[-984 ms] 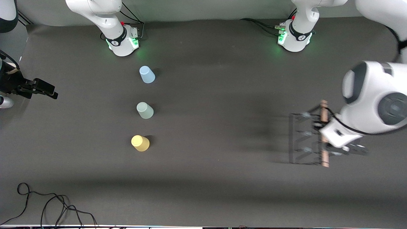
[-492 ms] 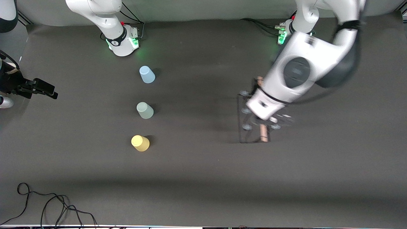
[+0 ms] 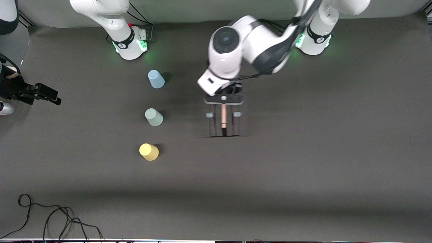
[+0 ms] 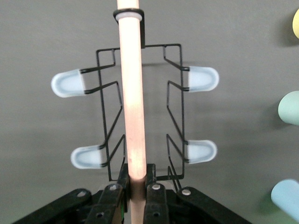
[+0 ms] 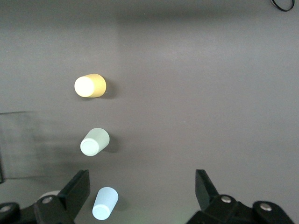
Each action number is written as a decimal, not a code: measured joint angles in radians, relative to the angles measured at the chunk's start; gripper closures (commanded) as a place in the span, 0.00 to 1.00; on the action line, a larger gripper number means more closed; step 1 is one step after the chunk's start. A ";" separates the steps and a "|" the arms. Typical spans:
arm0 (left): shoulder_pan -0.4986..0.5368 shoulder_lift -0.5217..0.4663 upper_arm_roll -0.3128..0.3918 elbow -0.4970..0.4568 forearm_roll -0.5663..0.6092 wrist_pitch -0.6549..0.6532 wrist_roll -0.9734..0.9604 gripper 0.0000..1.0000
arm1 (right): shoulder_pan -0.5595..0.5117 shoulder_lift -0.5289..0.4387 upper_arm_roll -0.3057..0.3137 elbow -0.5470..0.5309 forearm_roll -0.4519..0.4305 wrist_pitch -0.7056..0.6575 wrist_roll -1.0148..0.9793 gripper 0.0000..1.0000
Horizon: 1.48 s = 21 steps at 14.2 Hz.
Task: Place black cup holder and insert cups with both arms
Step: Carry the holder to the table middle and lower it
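My left gripper (image 3: 223, 99) is shut on the light wooden rod (image 4: 132, 93) of the black cup holder (image 3: 223, 122) and holds it at the middle of the table; I cannot tell whether the rack touches the table. Pale caps (image 4: 68, 84) tip its prongs. Three upturned cups stand in a row toward the right arm's end: light blue (image 3: 156, 79), grey-green (image 3: 154, 117), yellow (image 3: 149, 152). They show in the right wrist view as yellow (image 5: 89, 86), grey-green (image 5: 95, 141) and light blue (image 5: 105, 203). My right gripper (image 3: 50, 96) waits open and empty at the table's edge.
The two green-lit arm bases (image 3: 131, 44) (image 3: 312, 40) stand along the table edge farthest from the front camera. A loose black cable (image 3: 50, 216) lies at the corner nearest the front camera, toward the right arm's end.
My left arm has swung the cup holder from the left arm's end of the table to the middle. The right arm and the cups have not moved.
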<state>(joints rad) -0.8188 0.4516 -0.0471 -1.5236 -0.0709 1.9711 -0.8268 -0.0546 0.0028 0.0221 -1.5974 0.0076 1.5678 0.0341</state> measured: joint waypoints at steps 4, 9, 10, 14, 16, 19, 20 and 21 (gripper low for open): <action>-0.055 0.106 0.002 0.006 0.007 0.059 -0.034 1.00 | 0.000 0.000 0.000 0.000 0.000 0.000 0.000 0.00; -0.053 0.104 0.022 0.005 0.010 0.057 -0.047 1.00 | 0.000 0.000 0.000 0.000 0.000 0.000 0.000 0.00; -0.053 0.104 0.022 0.003 0.011 0.056 -0.053 1.00 | 0.000 0.000 0.000 0.000 0.000 0.000 0.000 0.00; -0.055 0.105 0.019 0.003 0.023 0.054 -0.057 1.00 | 0.000 0.000 -0.001 0.001 0.000 -0.028 0.000 0.00; -0.055 0.105 0.019 0.003 0.025 0.054 -0.057 0.76 | 0.000 -0.001 -0.003 0.001 0.009 -0.037 0.000 0.00; -0.055 0.104 0.019 0.006 0.043 0.054 -0.058 0.67 | 0.000 -0.004 -0.007 -0.017 0.069 -0.040 0.011 0.00; -0.055 0.104 0.018 0.007 0.054 0.054 -0.058 0.68 | 0.002 -0.005 -0.007 -0.032 0.085 -0.038 0.028 0.00; -0.055 0.103 0.018 0.009 0.060 0.054 -0.058 0.67 | 0.009 -0.008 -0.007 -0.052 0.096 -0.030 0.048 0.00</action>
<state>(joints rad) -0.8741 0.5542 -0.0289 -1.5147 -0.0110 2.0252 -0.8851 -0.0457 -0.0047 0.0154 -1.6495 0.1033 1.5376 0.0820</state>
